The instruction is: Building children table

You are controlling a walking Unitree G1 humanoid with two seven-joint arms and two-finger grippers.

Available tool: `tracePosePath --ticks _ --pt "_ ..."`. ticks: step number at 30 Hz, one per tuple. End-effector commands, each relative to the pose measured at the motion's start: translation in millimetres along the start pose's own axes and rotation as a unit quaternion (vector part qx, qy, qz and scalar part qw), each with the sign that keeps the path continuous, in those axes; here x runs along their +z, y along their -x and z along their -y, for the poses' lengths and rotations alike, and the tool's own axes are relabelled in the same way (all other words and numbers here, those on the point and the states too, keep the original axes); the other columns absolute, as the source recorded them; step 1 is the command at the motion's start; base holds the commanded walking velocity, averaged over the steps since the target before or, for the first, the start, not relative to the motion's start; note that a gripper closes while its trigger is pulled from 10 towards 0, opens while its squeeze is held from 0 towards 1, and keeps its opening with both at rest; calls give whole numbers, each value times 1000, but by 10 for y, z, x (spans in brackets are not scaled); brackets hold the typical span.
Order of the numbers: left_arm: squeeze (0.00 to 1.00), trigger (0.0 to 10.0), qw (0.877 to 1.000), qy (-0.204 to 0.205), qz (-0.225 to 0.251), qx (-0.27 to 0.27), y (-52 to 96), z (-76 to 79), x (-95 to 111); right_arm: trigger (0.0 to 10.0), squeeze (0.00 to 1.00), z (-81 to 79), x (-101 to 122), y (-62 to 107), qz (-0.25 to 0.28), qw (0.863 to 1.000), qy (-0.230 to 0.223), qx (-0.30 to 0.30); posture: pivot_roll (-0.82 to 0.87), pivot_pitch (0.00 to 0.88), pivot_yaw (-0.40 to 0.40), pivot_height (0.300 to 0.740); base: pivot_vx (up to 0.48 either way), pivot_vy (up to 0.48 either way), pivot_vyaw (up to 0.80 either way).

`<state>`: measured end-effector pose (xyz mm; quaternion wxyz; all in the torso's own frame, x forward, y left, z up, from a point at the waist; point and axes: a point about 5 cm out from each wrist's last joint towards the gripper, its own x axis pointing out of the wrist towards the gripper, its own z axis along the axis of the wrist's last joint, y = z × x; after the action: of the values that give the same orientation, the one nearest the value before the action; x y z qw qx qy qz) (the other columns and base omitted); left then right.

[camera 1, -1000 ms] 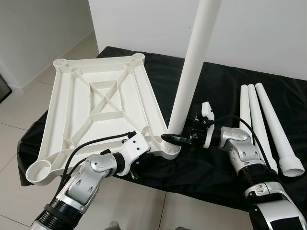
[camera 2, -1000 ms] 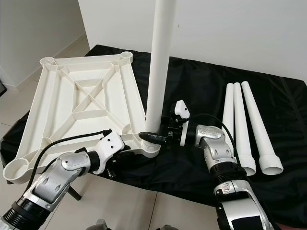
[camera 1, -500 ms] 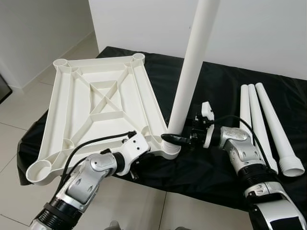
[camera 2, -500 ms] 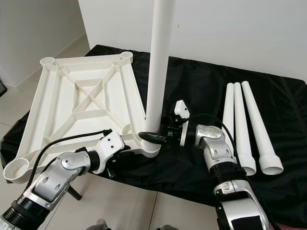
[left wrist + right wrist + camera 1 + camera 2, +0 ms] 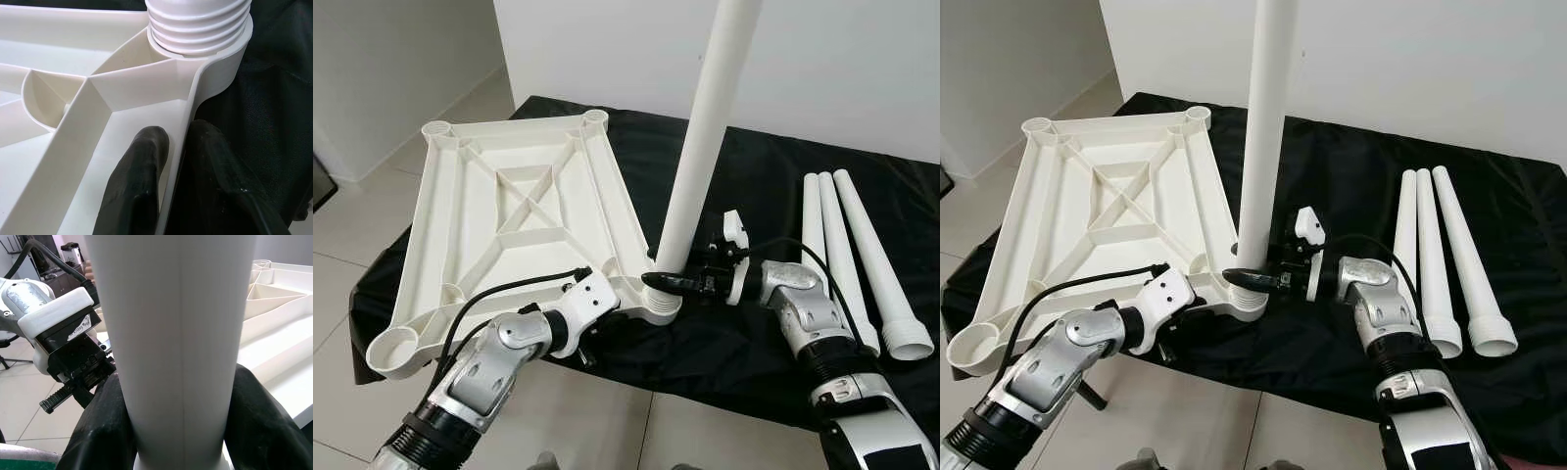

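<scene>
A white plastic tabletop [image 5: 450, 245] lies upside down on a black cloth, its ribs facing up. One white leg [image 5: 700, 157] stands upright in the near right corner socket [image 5: 658, 304]. My right gripper [image 5: 668, 281] is shut on this leg just above the socket, and in the right wrist view a black finger [image 5: 105, 431] shows on each side of the leg [image 5: 176, 333]. My left gripper [image 5: 178, 142] is shut on the tabletop rim [image 5: 195, 98] close to that same corner, one finger inside the rim and one outside.
Three spare white legs [image 5: 847, 255] lie side by side on the black cloth [image 5: 764, 166] to the right. The cloth's front edge hangs over tiled floor [image 5: 352, 225]. A white wall stands behind.
The right forearm has shifted very slightly. Both grips, the leg and the tabletop stay as they were.
</scene>
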<state>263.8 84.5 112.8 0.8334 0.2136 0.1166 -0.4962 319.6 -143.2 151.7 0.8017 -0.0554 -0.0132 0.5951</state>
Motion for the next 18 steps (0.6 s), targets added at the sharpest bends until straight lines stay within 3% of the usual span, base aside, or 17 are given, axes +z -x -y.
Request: tracePosePath --ticks 1,18 --pt "0 10000 999 -4 -13 -46 -44 97 -37 0 0 23 4 43 8 1000 -11 -16 -36 0 11 740 0 0 0" --pt "0 10000 999 28 -26 22 -121 -19 -79 0 0 64 22 61 26 996 -10 -88 -40 1 9 740 0 0 0"
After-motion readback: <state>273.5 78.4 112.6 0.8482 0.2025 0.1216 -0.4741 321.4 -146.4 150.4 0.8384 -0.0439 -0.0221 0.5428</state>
